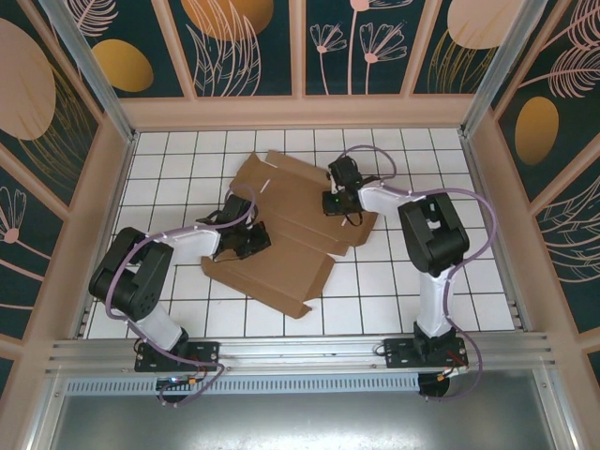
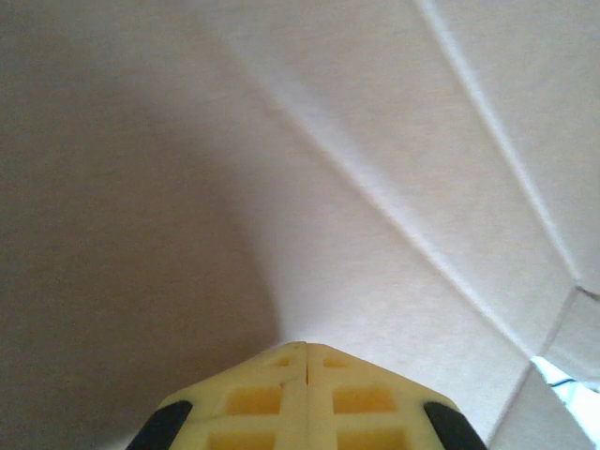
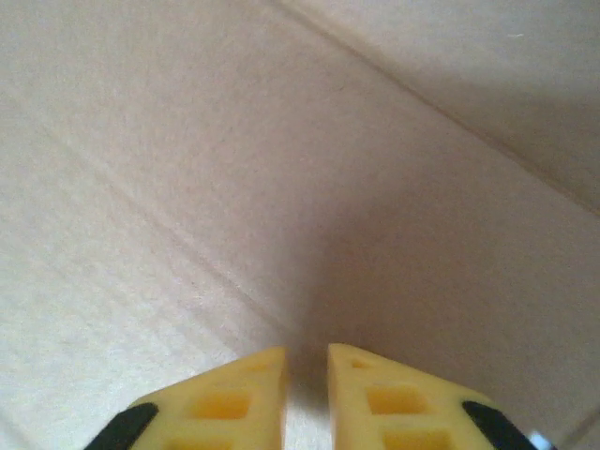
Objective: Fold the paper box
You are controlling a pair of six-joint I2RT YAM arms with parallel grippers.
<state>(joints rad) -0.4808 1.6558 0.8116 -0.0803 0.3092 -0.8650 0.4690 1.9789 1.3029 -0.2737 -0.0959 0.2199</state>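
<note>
Two arms are reaching in over the white tiled floor [image 1: 394, 291], fenced by floral wall panels [image 1: 253, 47] and a metal rail [image 1: 300, 349]; their links are covering parts of the paper box [image 1: 272, 272], which is lying mid-floor, plain brown, creased, some flaps partly raised; the left gripper [image 2: 305, 347] is hovering close against the cardboard, jaws clenched together; the right gripper [image 3: 307, 352] is likewise close, jaws slightly parted, grasping nothing.

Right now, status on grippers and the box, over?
Left gripper shut, low over the paper box. Right gripper slightly open, empty, over cardboard. Box spread open, not yet folded up. No obstruction seen.
</note>
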